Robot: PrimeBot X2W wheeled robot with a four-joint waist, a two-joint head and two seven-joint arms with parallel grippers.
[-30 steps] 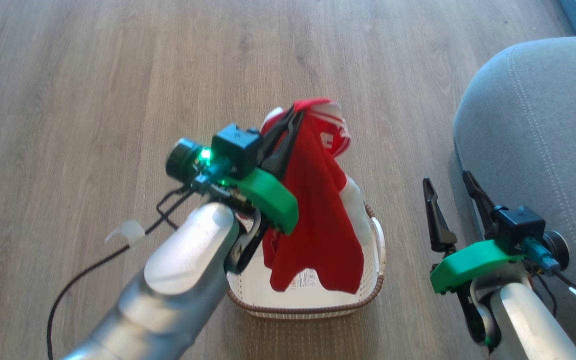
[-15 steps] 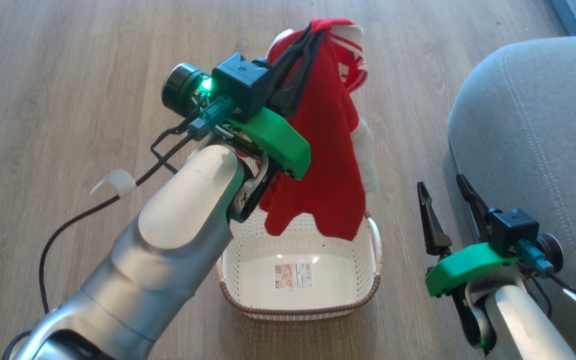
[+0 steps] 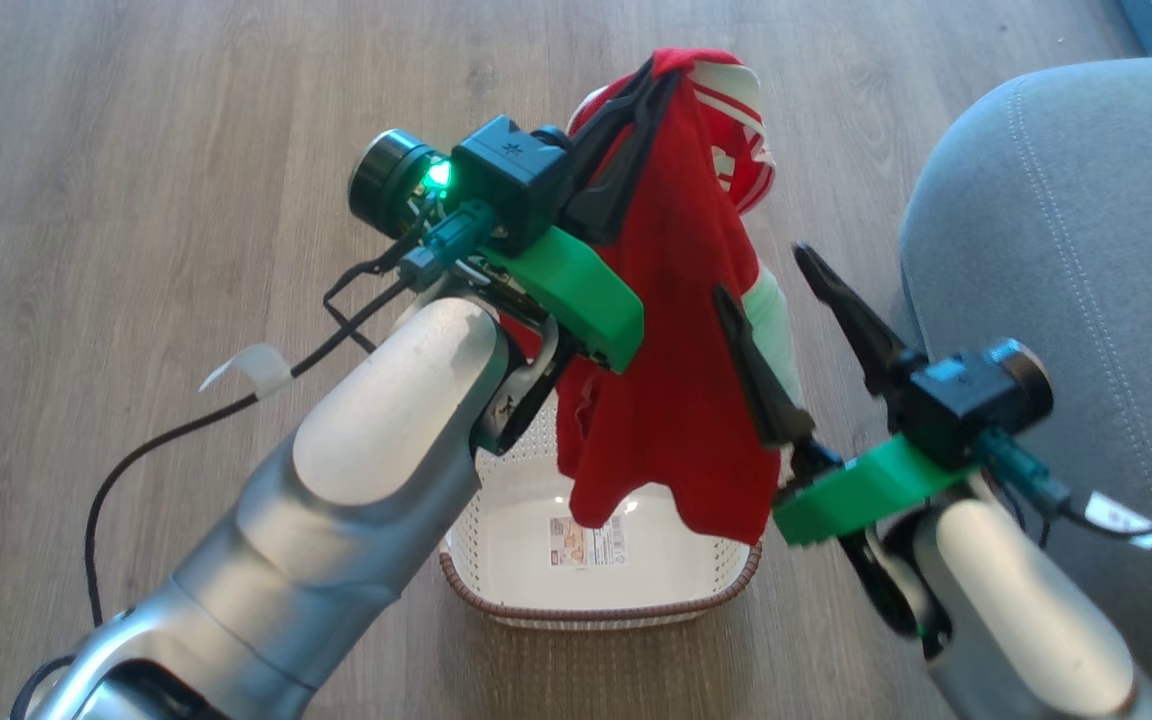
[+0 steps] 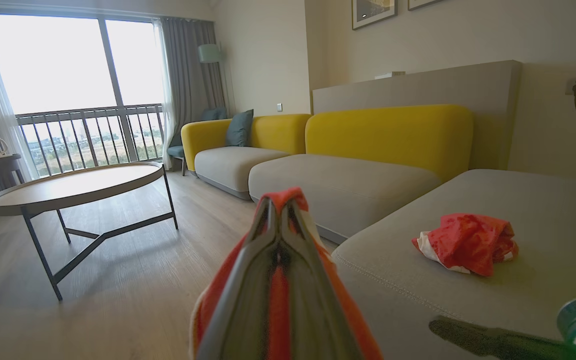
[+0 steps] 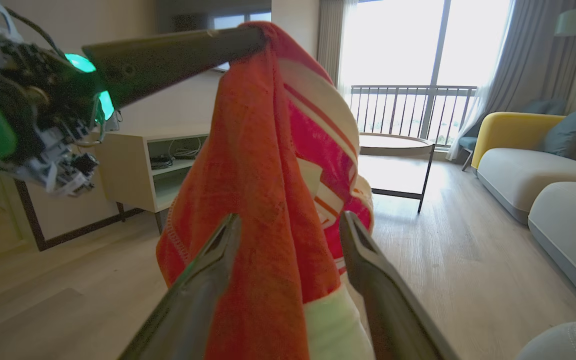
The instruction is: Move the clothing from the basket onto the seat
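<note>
Two hands attend one garment. Your left hand (image 3: 664,78), fingers pressed together, pinches the top fold of the bright red soft garment with white trim (image 3: 676,400). Held this way, the cloth hangs full length and its hem clears the brown woven-look rim of the small cream-white perforated plastic basket (image 3: 596,612), whose labelled floor lies bare. Your right hand (image 3: 761,272), fingers spread wide, brackets the hanging cloth at mid-height without closing. It is probably set to take a second hold before the swing toward the large grey upholstered seat cushion (image 3: 1056,250), which stands to the right of the basket. Another crumpled red garment (image 4: 465,242) already lies on that cushion. A second earlier, the hem hung inside the basket and the right hand waited low beside the seat.
</note>
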